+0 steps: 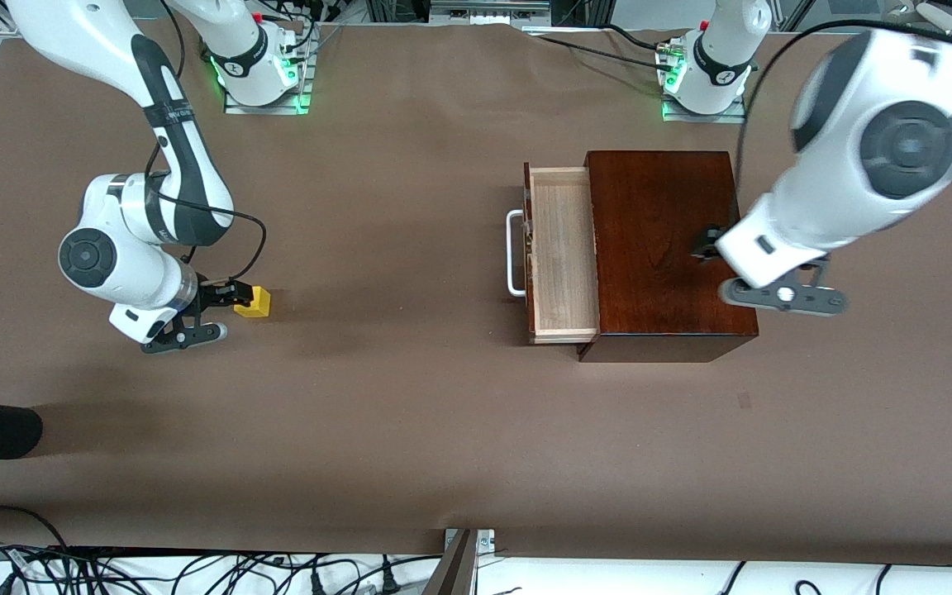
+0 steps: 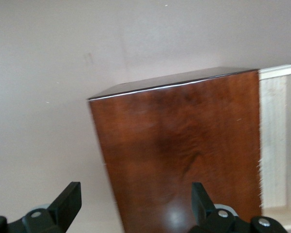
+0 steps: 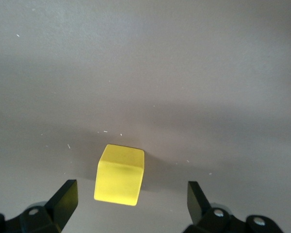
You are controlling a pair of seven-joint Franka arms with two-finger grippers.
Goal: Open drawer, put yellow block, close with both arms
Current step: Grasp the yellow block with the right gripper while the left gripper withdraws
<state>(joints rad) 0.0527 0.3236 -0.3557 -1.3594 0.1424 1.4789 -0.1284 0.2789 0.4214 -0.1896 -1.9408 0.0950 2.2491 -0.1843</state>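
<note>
The small, bright yellow block (image 1: pixel 254 302), a matte cube, sits on the brown desk (image 1: pixel 410 413) below the right gripper (image 1: pixel 224 295)'s spread jaws, untouched. The left gripper (image 1: pixel 703 245), jaws spread, hangs over the glossy mahogany box (image 1: pixel 658 240); its pale drawer (image 1: pixel 563 256) stands open.

We see the right gripper (image 1: pixel 226 296) low at the right arm's end of the table, its fingers (image 3: pixel 63 199) spread wider than the yellow block (image 1: pixel 254 302), with bare cloth on both flanks of the cube; between that block and the drawer (image 1: pixel 563 252) the brown table (image 1: pixel 393 397) lies open, nothing standing in the lane; the drawer is pulled out, its pale tray uncovered from above; the left gripper (image 1: pixel 703 246) hangs over the mahogany box (image 1: pixel 666 248), fingers apart, clear of the tray.
</note>
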